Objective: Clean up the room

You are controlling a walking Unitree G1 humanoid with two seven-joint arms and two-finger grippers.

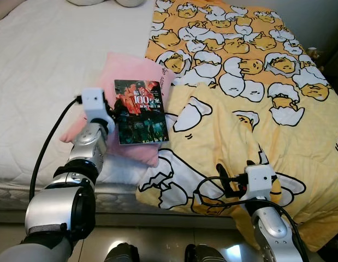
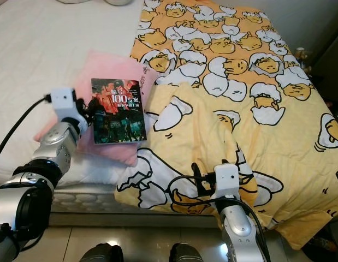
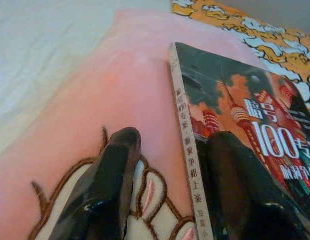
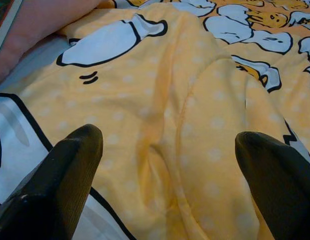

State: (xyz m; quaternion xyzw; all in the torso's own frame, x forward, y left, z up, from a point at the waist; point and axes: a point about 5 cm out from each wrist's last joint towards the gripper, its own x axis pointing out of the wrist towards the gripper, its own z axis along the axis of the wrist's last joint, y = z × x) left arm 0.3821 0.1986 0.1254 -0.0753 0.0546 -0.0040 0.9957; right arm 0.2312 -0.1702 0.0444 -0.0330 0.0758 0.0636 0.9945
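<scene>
A dark paperback book (image 1: 140, 112) with red city art lies flat on a pink pillow (image 1: 126, 67) near the bed's front edge. My left gripper (image 1: 115, 113) is at the book's left edge, open. In the left wrist view its fingers straddle the book's spine (image 3: 187, 150), one fingertip (image 3: 122, 145) on the pillow and the other over the cover. A crumpled yellow blanket (image 1: 250, 82) with egg-character prints covers the bed's right half. My right gripper (image 1: 223, 177) hovers open just above the blanket's front part (image 4: 167, 100), holding nothing.
The white bed sheet (image 1: 48, 54) stretches to the left and back. The mattress edge (image 1: 119, 199) runs along the front, with shiny floor tiles and my feet (image 1: 158, 254) below it. A small object (image 1: 315, 53) stands beyond the bed's far right corner.
</scene>
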